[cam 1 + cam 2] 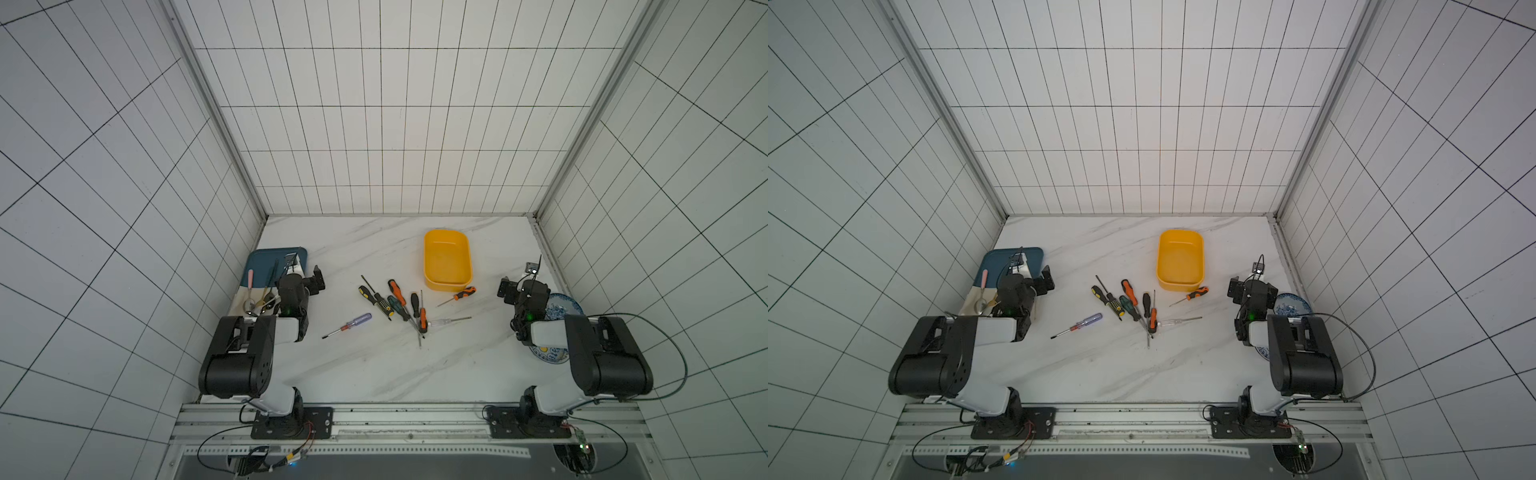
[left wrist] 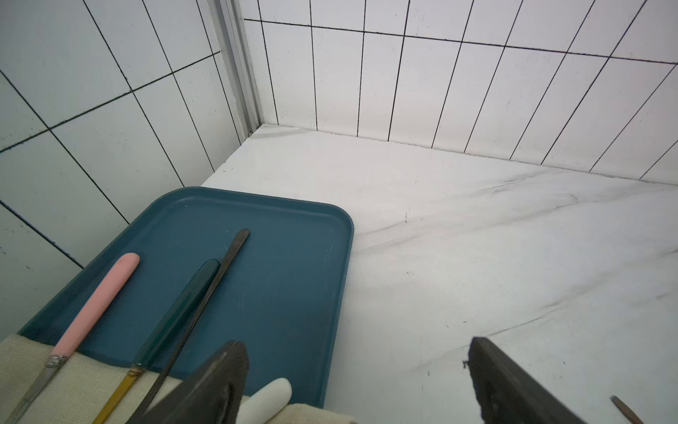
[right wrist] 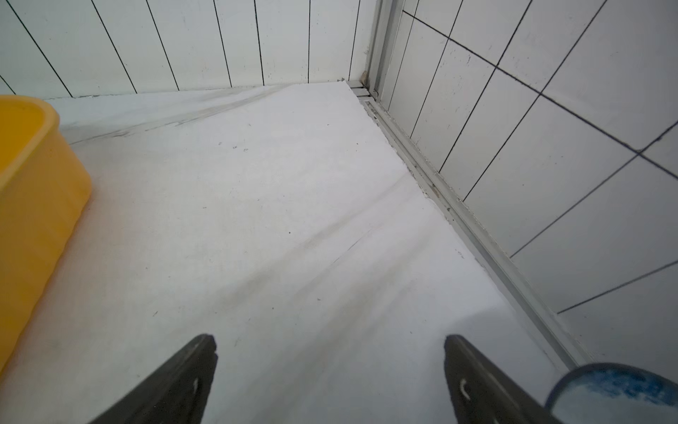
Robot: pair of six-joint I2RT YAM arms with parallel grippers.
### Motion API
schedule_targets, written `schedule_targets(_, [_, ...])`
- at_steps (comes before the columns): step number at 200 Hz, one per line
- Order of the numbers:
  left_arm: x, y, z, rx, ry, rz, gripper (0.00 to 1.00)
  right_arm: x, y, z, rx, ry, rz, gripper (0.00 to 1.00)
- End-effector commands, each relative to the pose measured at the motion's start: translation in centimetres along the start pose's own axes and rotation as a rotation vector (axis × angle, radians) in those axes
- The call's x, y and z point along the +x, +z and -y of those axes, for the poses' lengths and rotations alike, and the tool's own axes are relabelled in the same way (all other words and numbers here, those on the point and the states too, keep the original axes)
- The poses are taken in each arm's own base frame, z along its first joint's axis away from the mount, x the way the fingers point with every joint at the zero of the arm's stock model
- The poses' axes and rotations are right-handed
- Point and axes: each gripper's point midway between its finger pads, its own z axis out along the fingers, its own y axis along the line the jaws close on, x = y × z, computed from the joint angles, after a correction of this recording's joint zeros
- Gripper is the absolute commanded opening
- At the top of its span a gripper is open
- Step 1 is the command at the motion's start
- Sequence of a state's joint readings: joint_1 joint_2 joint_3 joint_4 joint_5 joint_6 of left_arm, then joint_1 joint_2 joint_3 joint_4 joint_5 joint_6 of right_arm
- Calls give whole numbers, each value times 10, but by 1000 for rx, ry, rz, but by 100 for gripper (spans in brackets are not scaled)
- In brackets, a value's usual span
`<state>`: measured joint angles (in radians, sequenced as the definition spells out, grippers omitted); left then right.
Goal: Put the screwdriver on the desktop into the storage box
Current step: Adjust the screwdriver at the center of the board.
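Observation:
Several screwdrivers lie loose mid-desktop (image 1: 374,374) in both top views: a purple-handled one (image 1: 353,323) (image 1: 1086,321) apart to the left, a crossed pile (image 1: 405,309) (image 1: 1136,309), and a small orange-black one (image 1: 462,294) (image 1: 1196,294) beside the storage box. The yellow storage box (image 1: 446,259) (image 1: 1180,259) (image 3: 29,191) stands empty behind them. My left gripper (image 1: 312,283) (image 1: 1044,282) (image 2: 357,345) hangs open at the tray's edge, left of the pile. My right gripper (image 1: 508,286) (image 1: 1235,286) (image 3: 330,339) is open over bare desktop, right of the box. Neither holds anything.
A dark-blue tray (image 1: 270,262) (image 2: 279,279) at the left wall carries cutlery (image 2: 95,308) on a beige cloth (image 2: 29,374). A blue-and-white plate (image 1: 561,307) (image 3: 616,389) sits under the right arm. Tiled walls close three sides; a metal rail (image 1: 411,419) runs along the front.

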<state>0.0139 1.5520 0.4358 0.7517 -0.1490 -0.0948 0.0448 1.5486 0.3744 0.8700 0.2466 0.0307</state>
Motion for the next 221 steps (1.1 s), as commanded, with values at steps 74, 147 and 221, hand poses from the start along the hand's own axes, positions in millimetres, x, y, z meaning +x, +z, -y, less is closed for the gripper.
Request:
schedule_targets(74, [-8, 3, 1, -1, -8, 23, 98, -17, 4, 2, 3, 26, 34, 99])
schedule_targets(147, [-8, 3, 0, -6, -14, 24, 98, -16, 6, 2, -20, 37, 22, 99])
schedule_targets(221, [-39, 8, -5, -115, 2, -45, 97, -46, -8, -5, -50, -13, -6, 99])
